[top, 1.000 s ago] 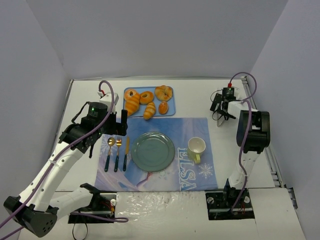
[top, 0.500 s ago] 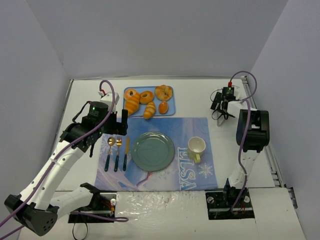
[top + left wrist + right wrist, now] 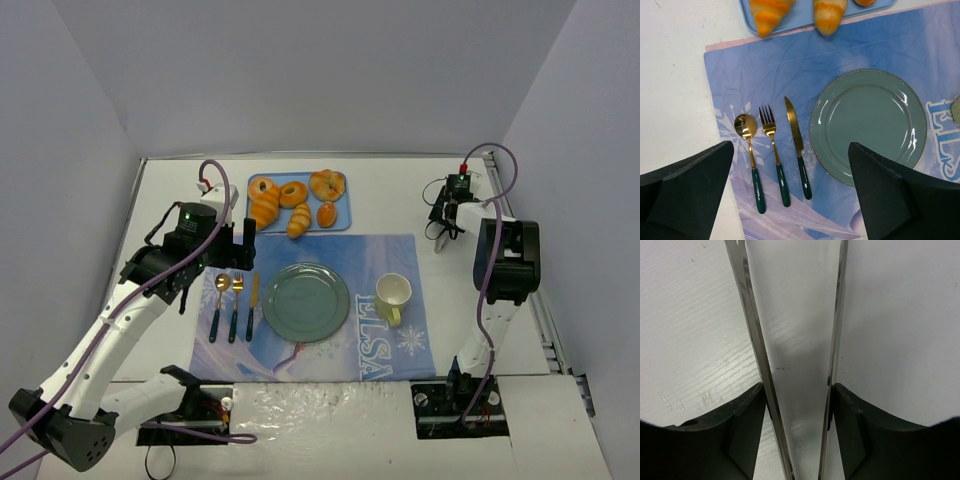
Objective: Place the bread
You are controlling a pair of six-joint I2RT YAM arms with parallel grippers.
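The bread (image 3: 326, 214), a small smooth oval bun, lies on the blue tray (image 3: 343, 224) at the back, beside longer ridged rolls (image 3: 264, 211) and round buns (image 3: 328, 184). My left gripper (image 3: 243, 247) hangs open over the placemat. Its wrist view shows the spoon, fork and knife (image 3: 793, 129) between wide-spread fingers and the green plate (image 3: 816, 125) to the right. My right gripper (image 3: 441, 222) is far right on the white table, away from the tray. Its jaws (image 3: 798, 390) press on both metal arms of a pair of tongs (image 3: 795, 330).
A blue printed placemat (image 3: 400, 345) carries the green plate (image 3: 270, 300), a pale yellow cup (image 3: 393, 294) and the gold cutlery (image 3: 232, 305). White walls close in the table on three sides. A metal rail runs along the right edge (image 3: 545, 320).
The right gripper's jaws have closed inward onto the tongs and the wrist has shifted slightly right. The left arm and the pastries have not moved.
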